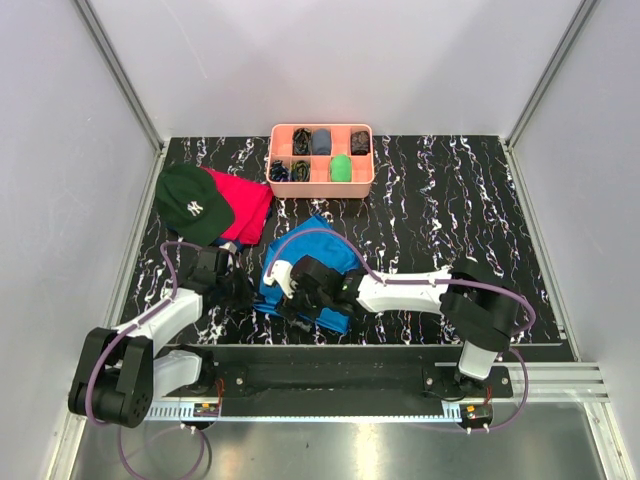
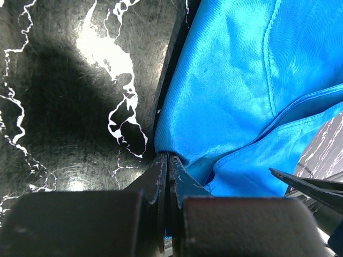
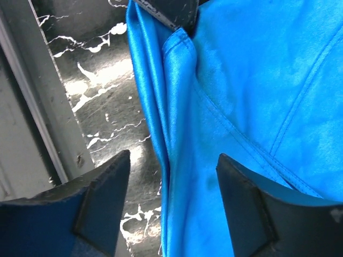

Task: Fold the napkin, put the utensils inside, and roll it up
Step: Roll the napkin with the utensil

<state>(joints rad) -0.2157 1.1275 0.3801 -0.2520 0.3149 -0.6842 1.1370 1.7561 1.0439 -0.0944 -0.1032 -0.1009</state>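
The bright blue napkin lies bunched and folded on the black marbled table, between the two arms. My left gripper is at its left edge. In the left wrist view this gripper is shut, pinching the hem of the napkin, and a sliver of blue shows between the jaws. My right gripper is over the napkin's near-left part. It stands open, with its fingers on either side of the folded edge of the napkin and not touching it. The utensils are hidden.
A pink tray with small dark, blue and green items stands at the back centre. A dark green cap rests on a red cloth at the back left. The table's grey front rail runs close to my right gripper.
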